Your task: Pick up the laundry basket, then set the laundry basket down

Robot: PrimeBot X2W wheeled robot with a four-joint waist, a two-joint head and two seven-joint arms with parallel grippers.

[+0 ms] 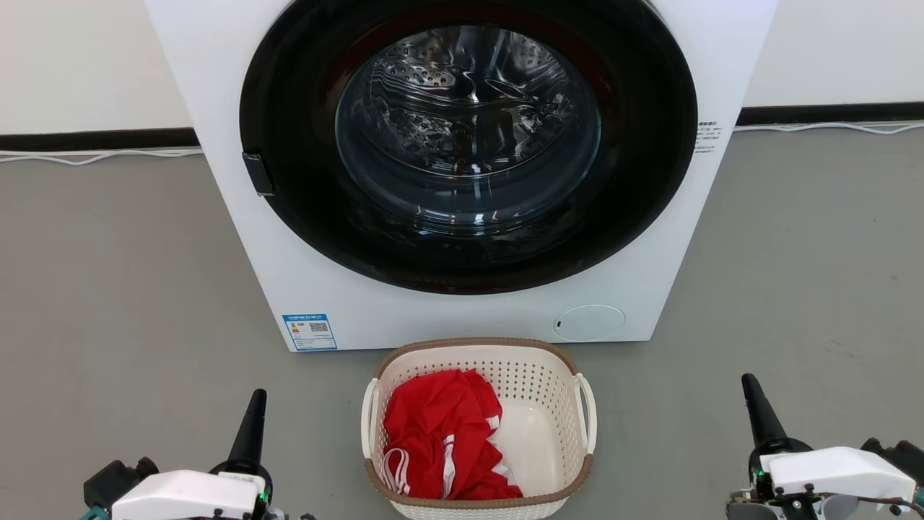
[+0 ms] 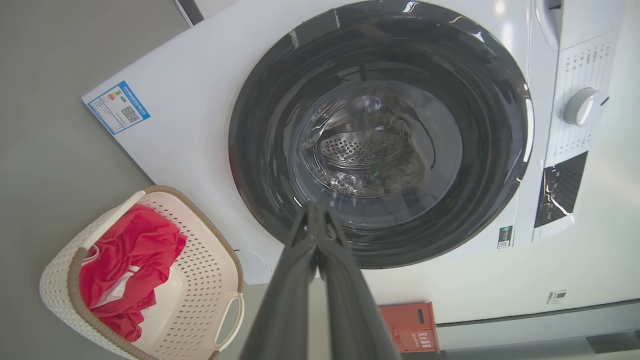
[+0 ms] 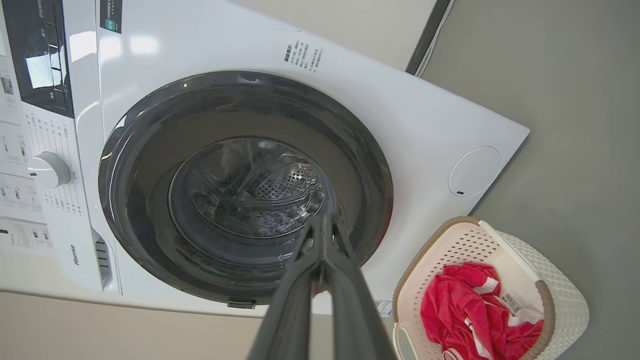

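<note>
Floor [image 1: 130, 303] either side of laundry basket [image 1: 538, 386]

Laundry basket [image 1: 538, 379]: cream-white, perforated in dot rows, brown woven-look rim [image 1: 476, 342], white handles [image 1: 586, 413]. Cloth [image 1: 433, 426] in it: red, white stripes. Washing machine [image 1: 447, 318]: white body, black door ring [image 1: 650, 180], blue label [image 1: 310, 331]. Floor [image 1: 108, 289]: plain grey. Left gripper [image 1: 258, 397], right gripper [image 1: 748, 381]: black.

White front-loading washing machine [image 1: 462, 318], dark round door, red garment [image 1: 433, 426], grey floor [image 1: 108, 289], red crate [image 2: 410, 327]
</note>
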